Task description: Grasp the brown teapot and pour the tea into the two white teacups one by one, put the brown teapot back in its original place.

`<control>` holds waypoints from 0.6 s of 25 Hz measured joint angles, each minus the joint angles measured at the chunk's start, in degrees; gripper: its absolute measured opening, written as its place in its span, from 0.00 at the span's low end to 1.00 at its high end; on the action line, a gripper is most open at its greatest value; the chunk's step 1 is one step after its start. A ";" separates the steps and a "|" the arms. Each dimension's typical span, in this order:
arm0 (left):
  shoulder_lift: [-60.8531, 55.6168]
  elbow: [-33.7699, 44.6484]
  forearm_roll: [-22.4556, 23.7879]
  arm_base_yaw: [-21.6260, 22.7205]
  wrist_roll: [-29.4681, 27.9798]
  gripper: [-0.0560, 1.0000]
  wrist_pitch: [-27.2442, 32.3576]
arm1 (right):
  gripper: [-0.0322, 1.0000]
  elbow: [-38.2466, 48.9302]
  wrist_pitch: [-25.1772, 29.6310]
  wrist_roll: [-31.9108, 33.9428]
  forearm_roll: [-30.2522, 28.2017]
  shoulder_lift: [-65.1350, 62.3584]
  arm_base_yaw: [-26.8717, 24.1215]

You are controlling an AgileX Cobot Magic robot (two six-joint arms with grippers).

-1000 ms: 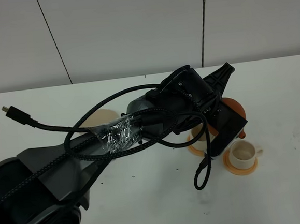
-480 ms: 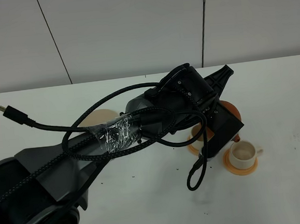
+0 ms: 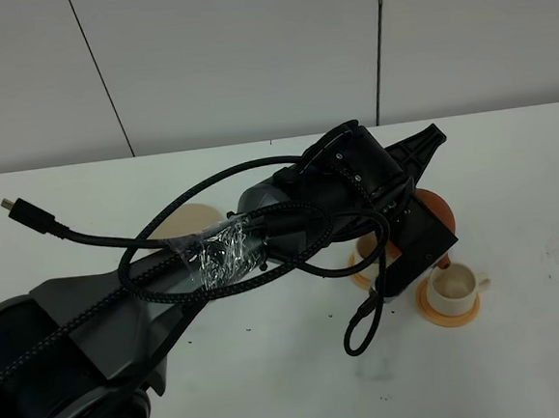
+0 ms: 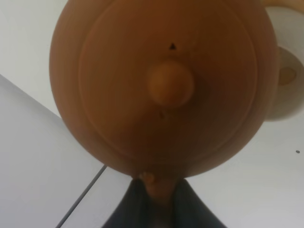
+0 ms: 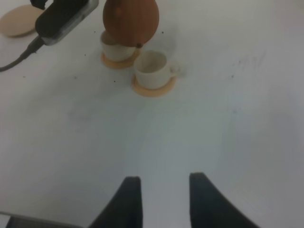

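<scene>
The brown teapot (image 3: 434, 206) hangs tilted above the two white teacups, held by its loop handle in my left gripper (image 4: 159, 190), which is shut. In the left wrist view its lid and knob (image 4: 170, 83) fill the picture. The right cup (image 3: 457, 287) stands on an orange coaster (image 3: 449, 314), just under the teapot's low side. Most of the left cup (image 3: 368, 251) is covered by my arm. No tea shows clearly. The pale beige saucer (image 3: 189, 219) lies bare at the left. My right gripper (image 5: 161, 190) is open and empty, well short of the cups (image 5: 152, 71).
My left arm (image 3: 290, 218) and its looping black cables (image 3: 361, 324) stretch across the table's middle, over the left cup. A loose cable plug (image 3: 28, 213) sticks out at the far left. A white wall stands behind the table.
The left wrist has turned a little, and the teapot has tipped slightly further toward the right cup. The hanging cable loop has swung left. The right gripper's earlier position is not shown.
</scene>
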 joint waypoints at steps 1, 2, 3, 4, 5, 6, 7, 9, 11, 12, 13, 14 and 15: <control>0.00 0.00 0.00 0.00 0.06 0.22 0.00 | 0.27 0.00 0.00 0.00 0.00 0.00 0.00; 0.00 0.00 0.00 0.00 0.06 0.22 0.00 | 0.27 0.00 0.00 0.00 0.00 0.00 0.00; 0.00 0.00 0.00 0.00 0.08 0.22 0.00 | 0.27 0.00 0.00 0.00 0.00 0.00 0.00; 0.00 0.00 0.06 0.00 0.13 0.22 0.00 | 0.27 0.00 0.00 0.00 0.00 0.00 0.00; 0.00 0.00 0.06 0.00 0.13 0.22 -0.13 | 0.27 0.00 0.00 0.00 0.00 0.00 0.00; 0.00 0.00 0.06 0.00 0.30 0.22 -0.18 | 0.27 0.00 0.00 0.00 0.00 0.00 0.00; 0.00 0.00 0.06 0.00 0.45 0.22 -0.18 | 0.27 0.00 0.00 0.00 0.00 0.00 0.00; 0.00 0.00 0.06 0.00 1.21 0.22 -0.18 | 0.27 0.00 0.00 0.00 0.00 0.00 0.00; 0.00 0.00 0.06 0.00 1.48 0.22 -0.45 | 0.27 0.00 0.00 0.00 0.00 0.00 0.00; 0.00 0.00 0.06 0.00 1.54 0.22 -0.74 | 0.27 0.00 0.00 0.00 0.00 0.00 0.00; 0.00 0.00 0.06 0.00 1.59 0.22 -1.06 | 0.27 0.00 0.00 0.00 0.00 0.00 0.00; 0.00 0.00 0.06 0.00 1.65 0.22 -1.34 | 0.27 0.00 0.00 0.00 0.00 0.00 0.00; 0.00 0.00 0.06 0.00 1.65 0.22 -1.57 | 0.27 0.00 0.00 0.00 0.00 0.00 0.00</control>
